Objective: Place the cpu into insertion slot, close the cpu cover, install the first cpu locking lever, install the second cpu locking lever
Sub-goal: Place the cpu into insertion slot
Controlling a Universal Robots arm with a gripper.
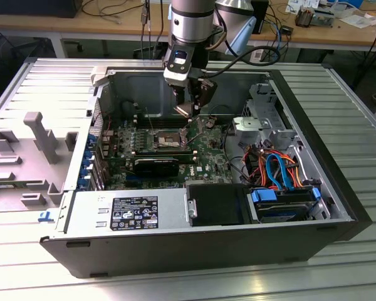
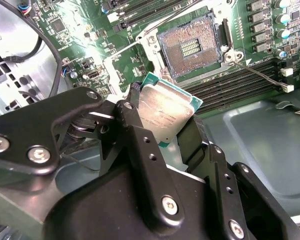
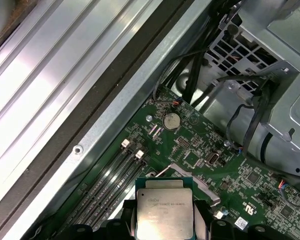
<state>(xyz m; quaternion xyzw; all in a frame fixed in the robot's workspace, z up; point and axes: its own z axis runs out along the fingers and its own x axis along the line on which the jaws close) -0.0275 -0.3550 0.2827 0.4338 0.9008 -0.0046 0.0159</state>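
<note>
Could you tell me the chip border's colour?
Green, edging the square silvery chip; best in the second wrist view.

Shows as a silver-grey cylindrical arm (image 1: 191,22), with a pale blue-grey joint cap on the exterior view's right. Carries a pale wrist block with a small blue-lit screen, and a dark housing just beside it. Trails a black cable looping off to the exterior view's right. Ends in a matte black gripper (image 2: 165,117) built of angular linked plates with rounded pivots. Bears silver cross-head screws on the broad plates and rows of small dark holes along both fingers (image 2: 140,135), in the second wrist view.
</note>
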